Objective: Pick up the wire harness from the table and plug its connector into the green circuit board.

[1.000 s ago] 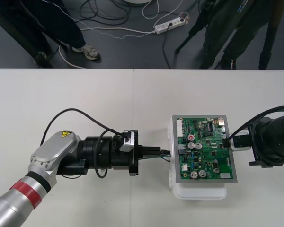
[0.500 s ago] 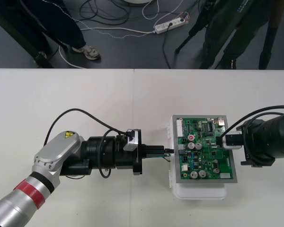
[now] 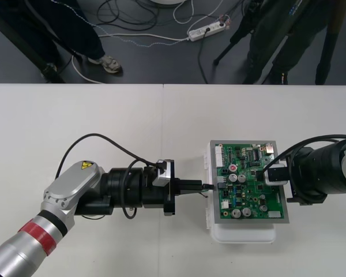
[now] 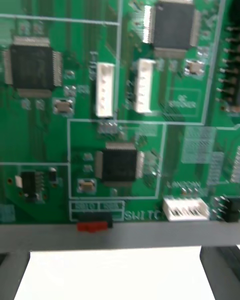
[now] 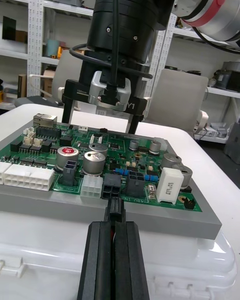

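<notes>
1. Board: glossy green lacquer, in a matt grey frame.
2. Base: smooth white plastic, slightly shiny.
3. Plug: matt black plastic.
4. Left gripper fingers: smooth black, with a faint sheen.
5. Left arm: satin silver metal, glossy red ring.
6. Capacitors: shiny metal tops.
7. Table: pale, smooth and matt.
8. Right gripper: semi-gloss black body, bright metal block.

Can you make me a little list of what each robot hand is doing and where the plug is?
Left hand: shut on the black plug, at the green circuit board's left edge
Plug: tip just short of a black connector on the board; not in yet
Right hand: open, over the board's right edge
Board: on a white base on the table
</notes>
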Action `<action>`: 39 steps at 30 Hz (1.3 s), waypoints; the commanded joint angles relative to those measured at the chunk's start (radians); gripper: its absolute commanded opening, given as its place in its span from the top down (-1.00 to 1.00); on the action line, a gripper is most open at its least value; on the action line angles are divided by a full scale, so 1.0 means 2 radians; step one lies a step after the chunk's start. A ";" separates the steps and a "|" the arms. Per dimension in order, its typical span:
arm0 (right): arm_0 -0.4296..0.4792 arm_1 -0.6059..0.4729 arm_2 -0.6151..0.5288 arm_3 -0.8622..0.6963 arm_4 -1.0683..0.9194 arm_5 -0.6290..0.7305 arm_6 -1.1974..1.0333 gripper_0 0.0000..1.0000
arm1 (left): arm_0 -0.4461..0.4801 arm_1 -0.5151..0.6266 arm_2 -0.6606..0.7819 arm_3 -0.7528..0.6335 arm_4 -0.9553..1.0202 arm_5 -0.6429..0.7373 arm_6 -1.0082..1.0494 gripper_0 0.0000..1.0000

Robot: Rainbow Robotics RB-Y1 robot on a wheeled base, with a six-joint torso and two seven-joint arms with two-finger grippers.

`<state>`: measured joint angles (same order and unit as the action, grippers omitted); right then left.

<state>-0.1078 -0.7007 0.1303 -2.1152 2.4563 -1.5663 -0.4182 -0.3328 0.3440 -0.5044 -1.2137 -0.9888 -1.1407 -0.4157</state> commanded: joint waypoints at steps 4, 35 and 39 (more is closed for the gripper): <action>-0.008 0.011 0.018 -0.002 0.026 -0.002 0.023 -1.00 | -0.022 -0.022 -0.011 -0.004 0.005 0.014 -0.014 1.00; 0.006 0.034 0.018 -0.032 0.062 -0.002 0.015 -1.00 | -0.022 -0.025 -0.012 -0.003 -0.001 0.019 -0.018 1.00; 0.012 0.034 0.018 -0.032 0.063 -0.002 0.009 -1.00 | -0.021 -0.025 -0.012 -0.003 -0.002 0.019 -0.018 1.00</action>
<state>-0.1037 -0.6440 0.1542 -2.1433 2.5719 -1.5663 -0.4180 -0.3363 0.3267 -0.5061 -1.2130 -0.9889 -1.1278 -0.4157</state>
